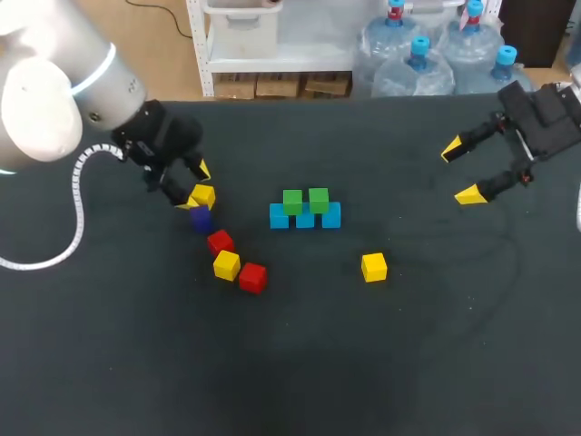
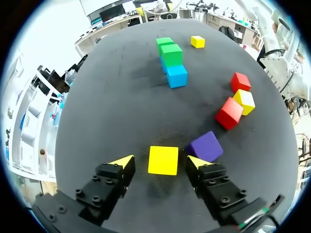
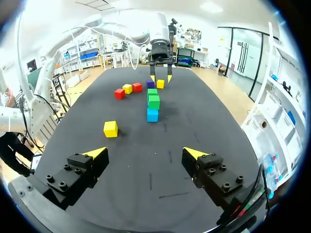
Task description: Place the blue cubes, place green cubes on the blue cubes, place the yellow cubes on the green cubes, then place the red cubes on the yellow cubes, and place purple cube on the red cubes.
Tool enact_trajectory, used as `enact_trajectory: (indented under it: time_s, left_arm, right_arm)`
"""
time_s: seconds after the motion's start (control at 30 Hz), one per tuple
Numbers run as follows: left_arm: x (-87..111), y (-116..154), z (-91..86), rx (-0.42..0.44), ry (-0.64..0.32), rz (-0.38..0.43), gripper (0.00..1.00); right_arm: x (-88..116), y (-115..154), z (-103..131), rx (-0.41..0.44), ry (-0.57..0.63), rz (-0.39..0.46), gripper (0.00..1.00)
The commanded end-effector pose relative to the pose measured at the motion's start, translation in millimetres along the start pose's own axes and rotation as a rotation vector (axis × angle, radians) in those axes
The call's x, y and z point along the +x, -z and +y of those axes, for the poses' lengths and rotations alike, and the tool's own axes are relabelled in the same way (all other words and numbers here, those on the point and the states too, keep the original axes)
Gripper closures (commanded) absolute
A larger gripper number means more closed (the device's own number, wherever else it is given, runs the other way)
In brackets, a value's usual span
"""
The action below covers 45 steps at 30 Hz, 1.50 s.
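Three blue cubes (image 1: 305, 219) stand in a row mid-table with two green cubes (image 1: 292, 202) on top, also seen as the blue-and-green stack (image 2: 174, 65). My left gripper (image 1: 196, 186) (image 2: 160, 162) is open, low over the table, with a yellow cube (image 2: 163, 160) (image 1: 202, 194) between its fingers and a small gap on each side. A purple cube (image 2: 205, 146) (image 1: 201, 218) lies right beside that cube. Nearby are two red cubes (image 1: 220, 242) (image 1: 252, 277) and a yellow cube (image 1: 226, 264). Another yellow cube (image 1: 373, 267) (image 3: 111, 128) sits alone. My right gripper (image 1: 460, 172) (image 3: 145, 154) hangs open and empty at the far right.
The dark table (image 1: 427, 363) has bare surface along its front and between the stack and my right gripper. The loose red, yellow and purple cubes crowd together just front-right of my left gripper.
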<state>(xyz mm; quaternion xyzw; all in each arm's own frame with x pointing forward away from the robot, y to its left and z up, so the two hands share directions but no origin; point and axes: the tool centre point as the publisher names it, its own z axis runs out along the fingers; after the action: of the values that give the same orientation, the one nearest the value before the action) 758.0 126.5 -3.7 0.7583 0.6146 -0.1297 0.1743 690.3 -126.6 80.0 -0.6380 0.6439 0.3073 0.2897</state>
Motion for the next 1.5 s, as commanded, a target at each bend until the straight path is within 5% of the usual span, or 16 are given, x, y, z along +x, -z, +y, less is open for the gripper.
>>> enact_trajectory:
  time_s: [0.03,0.43,0.6,1.1,1.5]
  left_arm:
    - [1.2,-0.6,-1.9,-0.003,0.0,-0.001,0.33]
    - [0.1,-0.2,0.1,-0.008,-0.005,0.001,0.47]
    - [-0.7,-0.2,0.7,-0.013,-0.005,-0.003,1.0]
    - [-17.3,25.5,-10.6,-0.032,0.083,0.007,1.0]
    - [-74.2,76.3,-24.0,-0.121,0.209,0.045,1.0]
  right_arm:
    - [0.2,-0.8,-0.7,0.0,0.001,-0.001,0.0]
    - [0.2,-0.8,-0.7,0.0,0.001,-0.001,0.0]
    - [0.2,-0.8,-0.7,0.0,0.001,-0.001,0.0]
    - [0.2,-0.8,-0.7,0.0,0.001,-0.001,0.0]
    - [0.2,-0.8,-0.7,0.0,0.001,-0.001,0.0]
